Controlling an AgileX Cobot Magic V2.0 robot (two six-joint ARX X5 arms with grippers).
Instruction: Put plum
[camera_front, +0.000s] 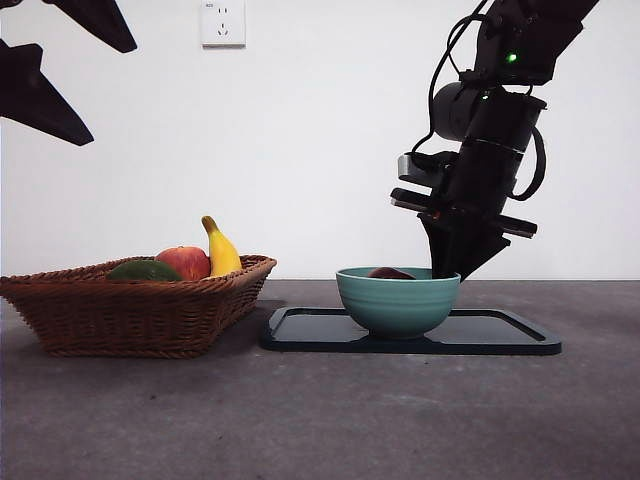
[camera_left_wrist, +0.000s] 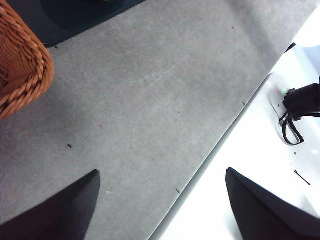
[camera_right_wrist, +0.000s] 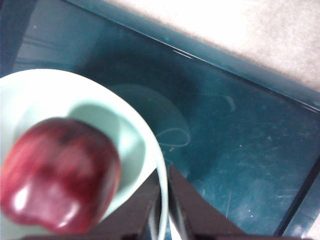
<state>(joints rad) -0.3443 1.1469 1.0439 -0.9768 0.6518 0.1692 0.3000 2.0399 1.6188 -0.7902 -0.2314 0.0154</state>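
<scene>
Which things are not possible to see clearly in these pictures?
- Plum: front view shows only its top; the bowl rim hides the rest. Right wrist view shows it blurred.
- Right gripper: jaws straddle the bowl rim; tips hidden in front view.
- Basket: its wall hides the lower fruit.
- Left gripper: only jaw tips visible, apart.

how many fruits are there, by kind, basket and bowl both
plum: 1, in the bowl
apple: 1, in the basket
banana: 1, in the basket
dark green fruit: 1, in the basket
total: 4 fruits visible; the basket wall could hide more
</scene>
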